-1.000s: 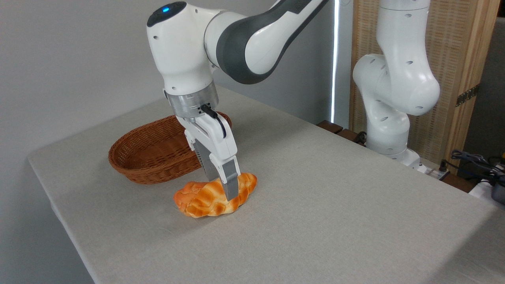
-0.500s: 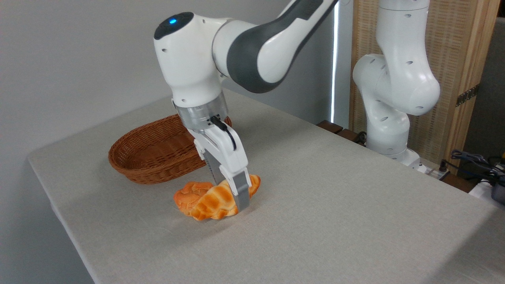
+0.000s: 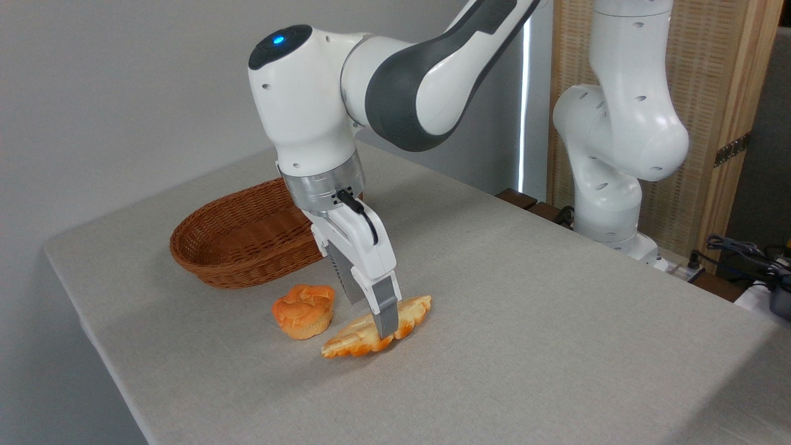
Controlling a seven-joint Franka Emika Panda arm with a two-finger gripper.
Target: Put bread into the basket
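A: The long golden-orange loaf (image 3: 405,315) has a smooth, slightly glossy crust, as does the small round orange muffin-shaped bun (image 3: 304,311).

B: The shallow reddish-brown oval basket (image 3: 238,244) is woven wicker, ribbed, with a faint sheen. The grey table covering (image 3: 525,309) looks like matt, coarse cloth, perhaps linen.

A: The white arm's shell (image 3: 309,105) is glossy plastic, its wrist ring brushed metal.

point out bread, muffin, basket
bread (image 3: 413,310): fixed camera, right end of the loaf
muffin (image 3: 304,310): fixed camera, its domed top
basket (image 3: 238,269): fixed camera, front outer wall
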